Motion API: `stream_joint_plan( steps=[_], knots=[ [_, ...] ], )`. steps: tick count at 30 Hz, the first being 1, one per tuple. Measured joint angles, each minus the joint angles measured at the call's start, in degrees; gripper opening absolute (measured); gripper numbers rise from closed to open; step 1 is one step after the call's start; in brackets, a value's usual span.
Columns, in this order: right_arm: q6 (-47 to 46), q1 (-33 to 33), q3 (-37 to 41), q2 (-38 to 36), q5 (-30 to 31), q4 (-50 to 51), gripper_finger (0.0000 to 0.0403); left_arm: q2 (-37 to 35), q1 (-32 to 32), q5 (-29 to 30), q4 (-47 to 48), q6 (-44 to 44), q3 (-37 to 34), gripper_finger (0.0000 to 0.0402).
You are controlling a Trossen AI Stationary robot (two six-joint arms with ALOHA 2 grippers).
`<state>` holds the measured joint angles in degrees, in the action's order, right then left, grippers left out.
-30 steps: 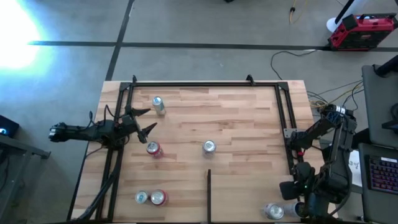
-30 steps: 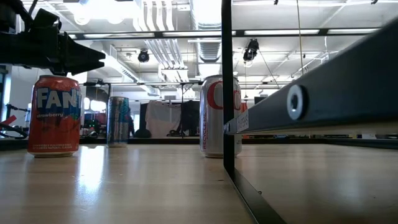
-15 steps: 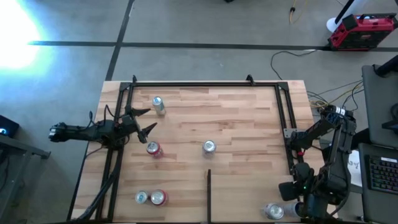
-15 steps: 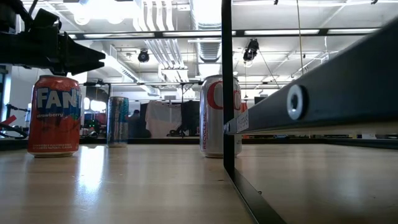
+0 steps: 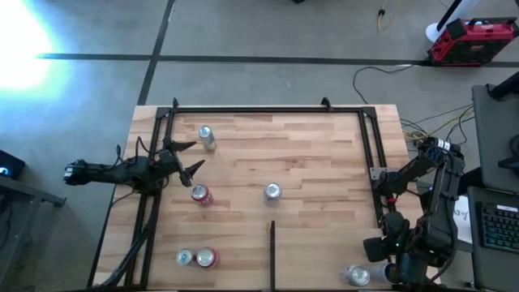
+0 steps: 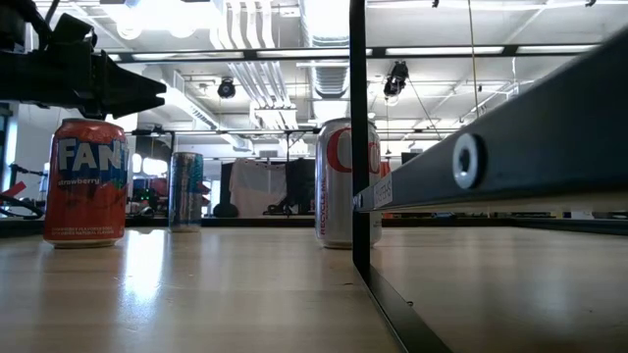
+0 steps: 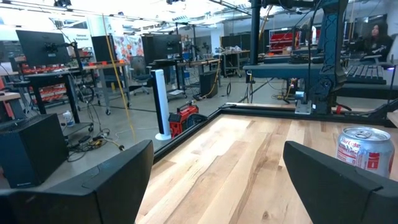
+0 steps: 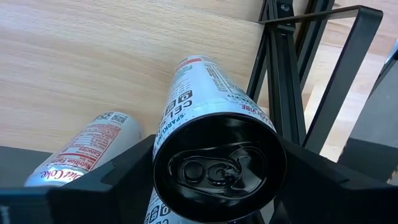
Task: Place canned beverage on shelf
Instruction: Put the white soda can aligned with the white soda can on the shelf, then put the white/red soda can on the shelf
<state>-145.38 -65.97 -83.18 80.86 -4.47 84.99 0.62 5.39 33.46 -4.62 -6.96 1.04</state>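
Note:
The shelf [image 5: 316,154] is a light wooden board with a black tube frame and a short dark divider strip [image 5: 272,251]. Several cans stand on it, among them a red one [image 5: 200,195] and a silver-topped one [image 5: 272,191]. At the near right corner my right gripper [image 8: 219,163] points down, shut on a white canned beverage [image 8: 205,93] with a black top. The arm partly hides that can in the high view. My left gripper [image 5: 188,158] waits open and level at the shelf's left side, above the red can. My right gripper pinches the white can's upper end, just under the black top rim [image 8: 163,155], with one finger [image 8: 118,177] on each side. The fingers come from above, pointing down. The can hangs slightly tilted beside the frame tubes; I cannot tell whether its bottom [image 8: 189,62] touches the board.
A Diet Coke can [image 8: 87,149] stands close beside the held can, also seen as the silver-topped can [image 5: 357,276] in the high view. The frame's black tubes [image 8: 277,81] run right next to them. Two cans [image 5: 197,258] stand at the near left. Bare board lies between the cans.

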Motion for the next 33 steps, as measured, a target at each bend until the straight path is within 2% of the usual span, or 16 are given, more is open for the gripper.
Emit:
stream_joint_plan(
  steps=[17, 26, 33],
  knots=[
    [2.19, 0.02, 0.00, 0.00, 0.40, 0.22, 0.0278, 0.00, 0.00, 0.01, 0.00, 0.00, 0.01, 0.0343],
    [1.97, 0.00, -0.02, -0.14, 0.00, 0.86, 0.0343, -0.01, 0.01, 0.01, 0.00, 0.01, 0.00, 0.0343],
    [2.01, 1.11, -0.03, -1.53, -0.12, 1.78, 0.0354, -0.02, 0.02, -0.01, 0.00, 0.00, 0.00, 0.0343]
  ],
)
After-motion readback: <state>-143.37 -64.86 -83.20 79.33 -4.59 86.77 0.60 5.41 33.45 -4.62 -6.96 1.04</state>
